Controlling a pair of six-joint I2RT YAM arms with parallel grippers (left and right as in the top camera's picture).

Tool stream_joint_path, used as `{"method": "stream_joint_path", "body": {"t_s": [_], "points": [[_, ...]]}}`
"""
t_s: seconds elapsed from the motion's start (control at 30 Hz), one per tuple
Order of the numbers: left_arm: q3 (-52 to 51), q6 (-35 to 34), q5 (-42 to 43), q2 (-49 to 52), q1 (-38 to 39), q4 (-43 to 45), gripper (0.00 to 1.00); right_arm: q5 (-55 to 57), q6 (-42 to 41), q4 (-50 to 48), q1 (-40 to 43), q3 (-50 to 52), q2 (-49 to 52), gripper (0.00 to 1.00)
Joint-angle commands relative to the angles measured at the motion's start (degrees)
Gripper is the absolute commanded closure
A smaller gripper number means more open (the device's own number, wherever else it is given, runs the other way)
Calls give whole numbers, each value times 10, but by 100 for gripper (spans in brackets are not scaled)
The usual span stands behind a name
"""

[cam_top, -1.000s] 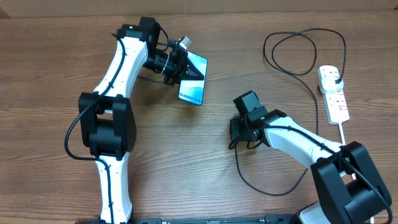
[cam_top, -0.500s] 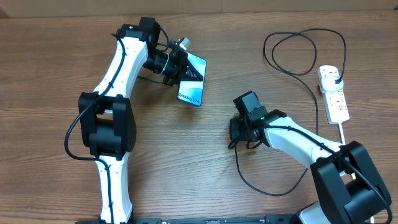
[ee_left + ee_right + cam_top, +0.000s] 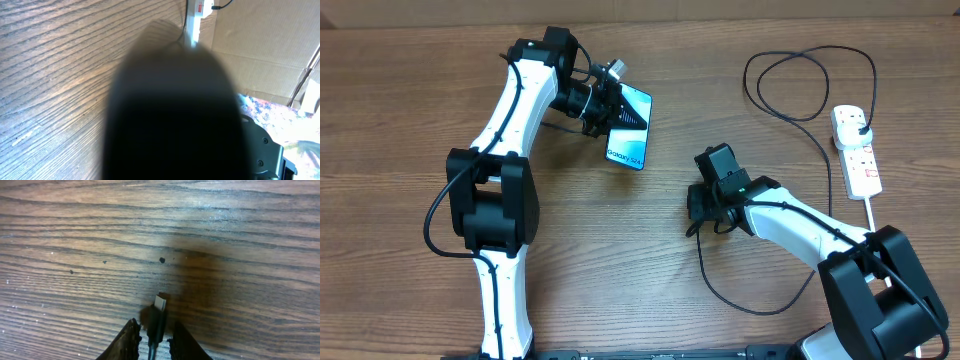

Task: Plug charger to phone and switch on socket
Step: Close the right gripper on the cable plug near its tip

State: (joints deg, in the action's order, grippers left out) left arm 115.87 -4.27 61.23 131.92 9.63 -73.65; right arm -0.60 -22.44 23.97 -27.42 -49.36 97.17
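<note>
1. Brown wood-grain table [image 3: 620, 290] is carrying everything we are looking at, and cardboard [image 3: 260, 50] is standing beyond its far edge.
2. Our right claw [image 3: 155, 327] is sitting low over the wood with its jaws narrow. It is closing on the charger [image 3: 160, 305] just behind the small metal tip, which is pointing away from the fingers [image 3: 131, 339].
3. From that claw the thin black cable is trailing toward the near edge in a loop, then climbing along the right side and curling into a wide ring at the back.
4. Its black plug [image 3: 861, 125] is sitting in the socket [image 3: 863, 170], a white strip with red markings that is lying by the right edge, well apart from the claw.
5. Our left claw [image 3: 603, 108] is closed on the phone [image 3: 632, 130], gripping its upper end and holding it tilted over the far middle of the table.
6. We are seeing the blue screen facing up, with the "Galaxy S24" end pointing toward the right claw; phone and charger tip are well apart.
7. Through the left wrist camera a dark blur is filling the middle, and we cannot tell what it is.
</note>
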Motion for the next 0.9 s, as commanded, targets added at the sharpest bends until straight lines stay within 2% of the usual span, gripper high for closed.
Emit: {"method": "stream_joint_path", "body": {"t_s": [0.0, 0.27, 0.53, 0.87], "points": [[5, 9, 17, 0, -1, 0, 96, 10, 2, -3, -2, 6, 12, 78], [5, 9, 19, 0, -1, 1, 96, 9, 2, 0, -2, 7, 12, 80], [5, 9, 36, 0, -1, 9, 96, 9, 2, -2, -2, 7, 12, 90], [5, 9, 36, 0, -1, 9, 96, 10, 2, -5, -2, 7, 12, 86]]}}
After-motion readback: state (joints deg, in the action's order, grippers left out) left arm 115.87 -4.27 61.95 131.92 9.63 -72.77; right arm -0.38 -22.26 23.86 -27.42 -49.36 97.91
